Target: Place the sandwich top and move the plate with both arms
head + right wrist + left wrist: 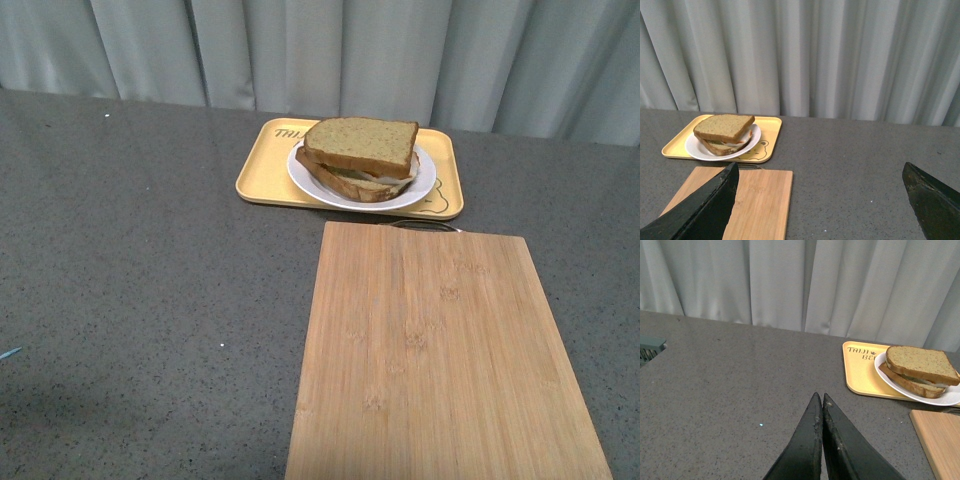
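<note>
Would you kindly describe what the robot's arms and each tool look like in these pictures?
Only the tools show; no arm bodies or cables are visible. The left tool has two matte black fingers tapering to sharp points, their inner edges lightly scuffed. The right tool has broad, black, wedge-shaped fingers at the frame's lower corners. No markings visible.

From the front view we look down across the grey table (pixel 140 260), the cutting board (pixel 440 350) close below us and the yellow tray (pixel 265 170) farther off by the curtain (pixel 400 50). Both wrist views sit low and farther back, facing the curtain. All three share the tray and the plate (pixel 425 180).
</note>
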You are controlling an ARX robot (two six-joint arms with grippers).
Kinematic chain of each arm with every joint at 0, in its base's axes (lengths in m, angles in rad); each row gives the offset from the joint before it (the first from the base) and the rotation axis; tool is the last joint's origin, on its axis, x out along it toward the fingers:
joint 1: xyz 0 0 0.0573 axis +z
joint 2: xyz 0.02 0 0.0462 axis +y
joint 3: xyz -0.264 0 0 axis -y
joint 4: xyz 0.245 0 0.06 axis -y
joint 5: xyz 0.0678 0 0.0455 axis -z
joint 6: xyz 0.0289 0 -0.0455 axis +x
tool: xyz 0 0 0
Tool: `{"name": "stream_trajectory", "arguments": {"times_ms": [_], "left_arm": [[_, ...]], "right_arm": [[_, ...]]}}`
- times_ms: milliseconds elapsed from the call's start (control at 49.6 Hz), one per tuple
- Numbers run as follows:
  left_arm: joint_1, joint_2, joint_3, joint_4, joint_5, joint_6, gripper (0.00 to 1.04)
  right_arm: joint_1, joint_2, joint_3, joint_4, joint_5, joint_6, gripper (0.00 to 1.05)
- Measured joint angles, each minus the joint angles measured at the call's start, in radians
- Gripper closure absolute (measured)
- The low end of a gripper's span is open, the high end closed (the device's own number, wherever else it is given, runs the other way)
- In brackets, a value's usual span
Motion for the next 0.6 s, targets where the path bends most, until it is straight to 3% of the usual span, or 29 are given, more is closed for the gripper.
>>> {"name": "stream_trajectory", "arguments": {"times_ms": [81,605], "left_arm": [[0.001,-0.148,-0.005,-0.153,0.000,0.000,1.01],[0.002,-0.540,-0.051,-0.468,0.003,0.003,1.01]], "right_arm": [[0.000,0.000,0.000,0.000,-0.001,0.000,0.09],[0.000,0.000,0.000,0.000,0.000,0.000,0.09]]}}
